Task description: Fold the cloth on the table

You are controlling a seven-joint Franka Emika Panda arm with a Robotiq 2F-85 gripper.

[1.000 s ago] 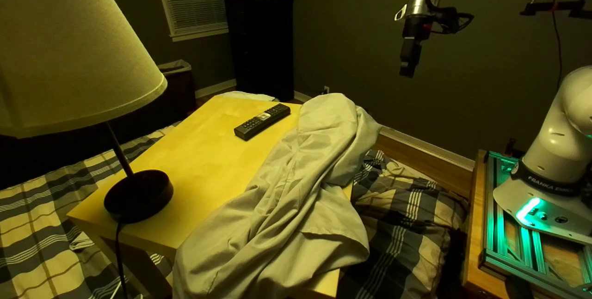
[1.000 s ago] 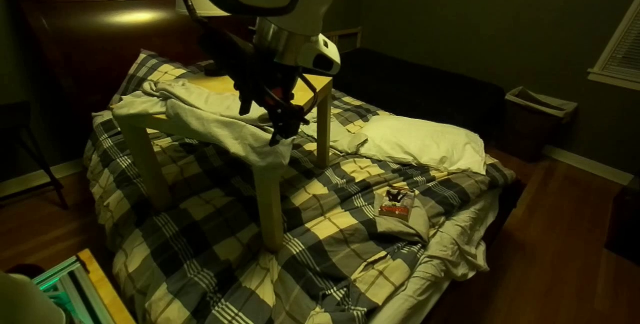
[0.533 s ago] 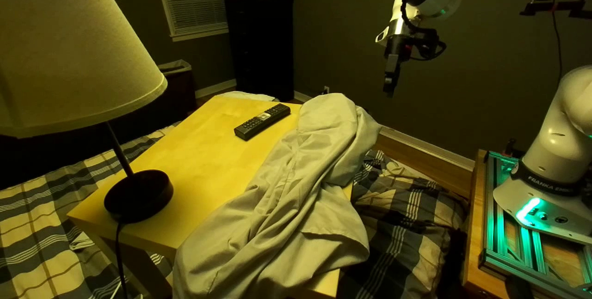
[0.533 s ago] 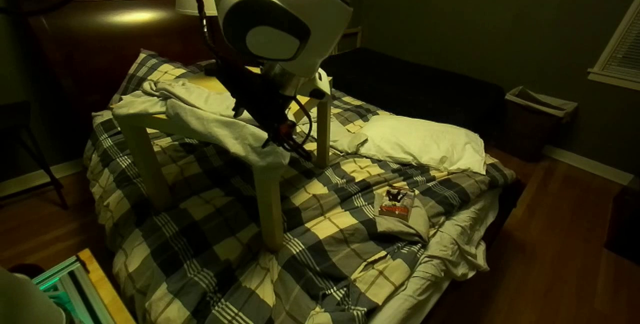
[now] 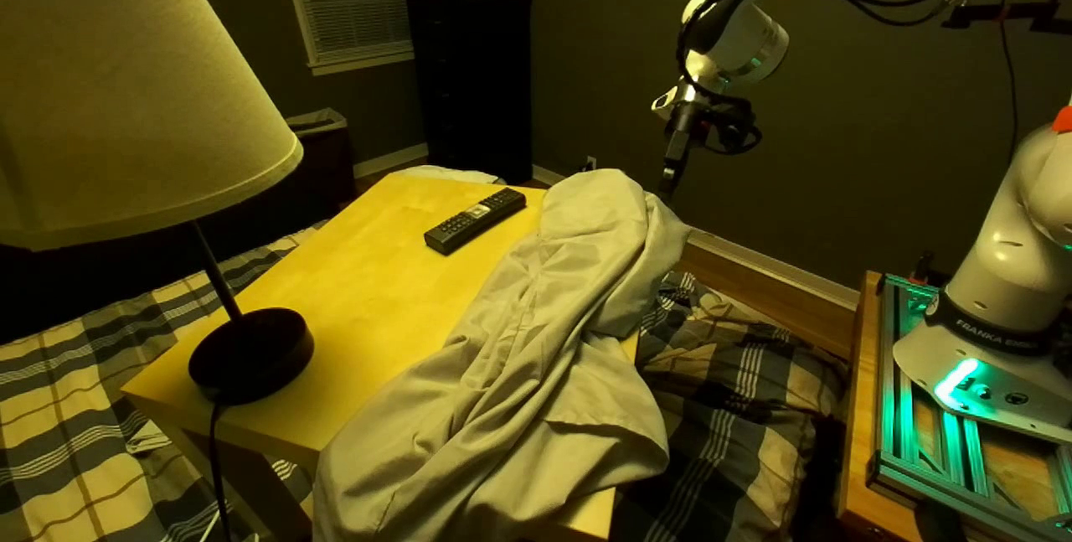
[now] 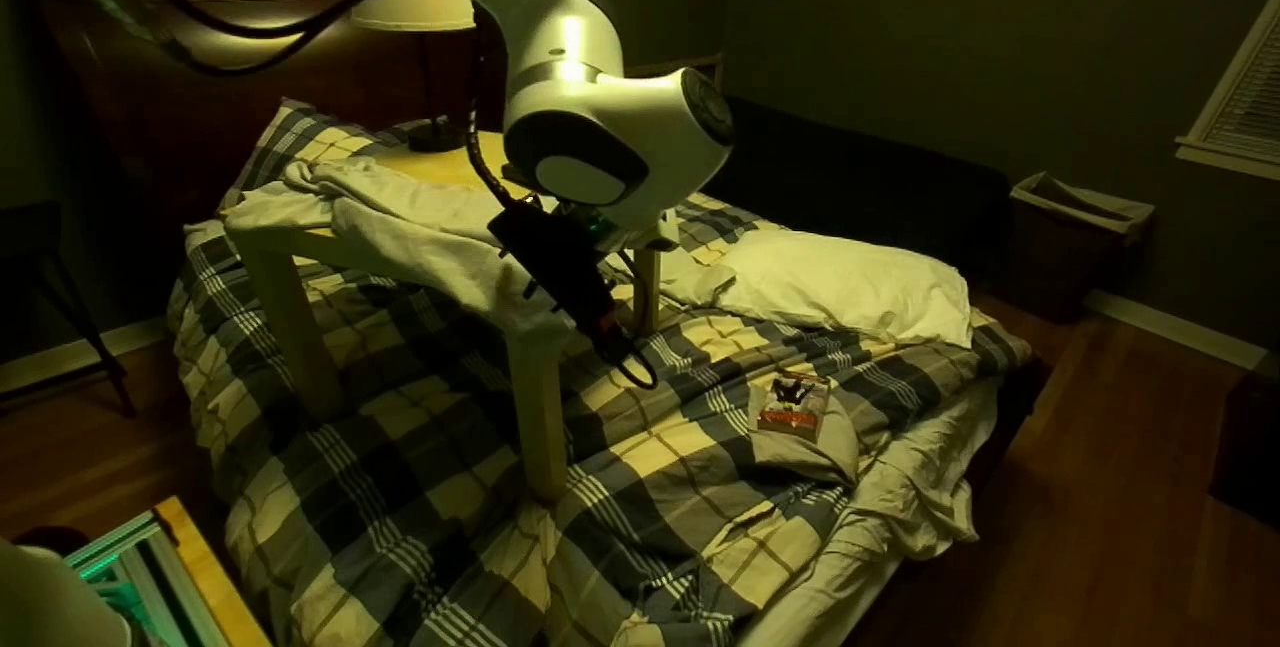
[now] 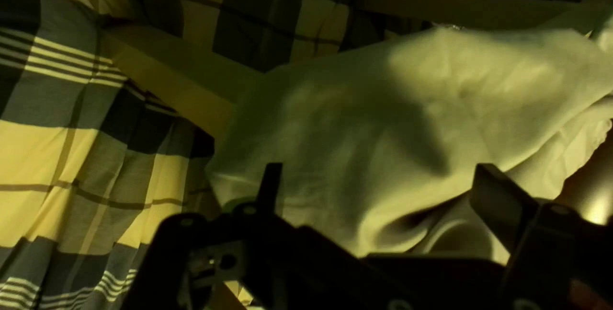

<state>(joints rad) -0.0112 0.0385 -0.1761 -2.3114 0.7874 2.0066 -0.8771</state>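
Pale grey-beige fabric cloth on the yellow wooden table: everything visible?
The pale grey-beige fabric cloth is plain and soft-looking. It lies loosely bunched in a long strip, wrinkled lengthwise, not neatly folded. It rests along one side of the yellow wooden table, parts drooping over the edge. In the wrist view it lies beyond the open black gripper; contact cannot be told.

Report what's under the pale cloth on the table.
The table: its yellow top runs in beneath the cloth, which also hangs over an edge. Whether anything lies between them is hidden by the folds.
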